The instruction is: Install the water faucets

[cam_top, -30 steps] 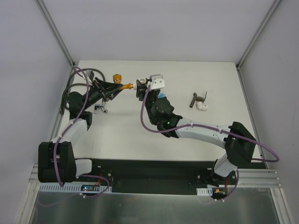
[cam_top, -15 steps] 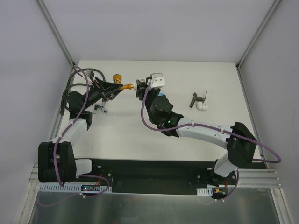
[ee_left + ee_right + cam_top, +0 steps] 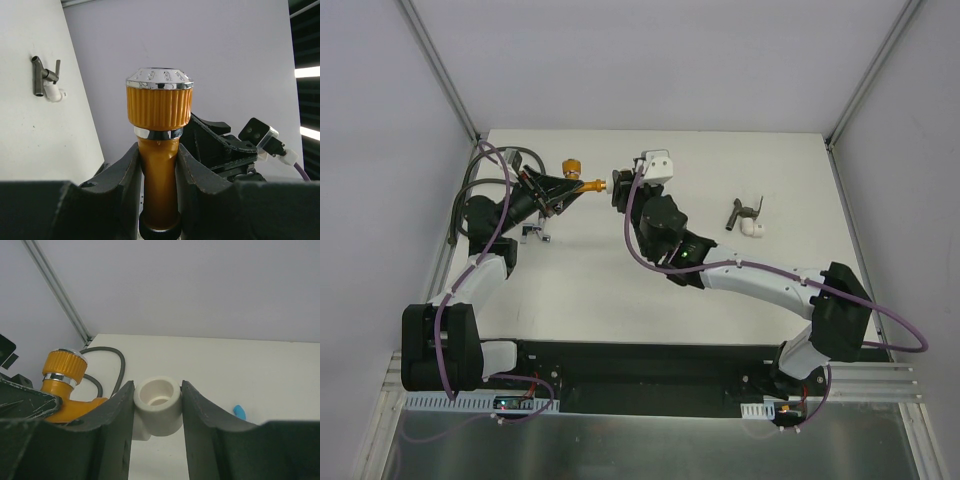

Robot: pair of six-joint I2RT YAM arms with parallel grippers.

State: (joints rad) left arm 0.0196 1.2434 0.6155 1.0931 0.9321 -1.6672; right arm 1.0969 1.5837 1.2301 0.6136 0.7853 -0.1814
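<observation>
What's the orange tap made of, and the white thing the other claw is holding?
Orange tap: glossy plastic or coated metal, I can't tell which. It is smooth with soft highlights, and the knob is ribbed.
Its cap: probably chrome-plated, since it is bright mirror silver.
White fitting: likely plastic. It is matte off-white, thick-walled and has no shine.

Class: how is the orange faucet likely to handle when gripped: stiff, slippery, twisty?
The orange faucet looks rigid: it juts from the left gripper without sagging. Its glossy round neck may twist between the fingers. The ribbed knob probably offers better purchase.
</observation>
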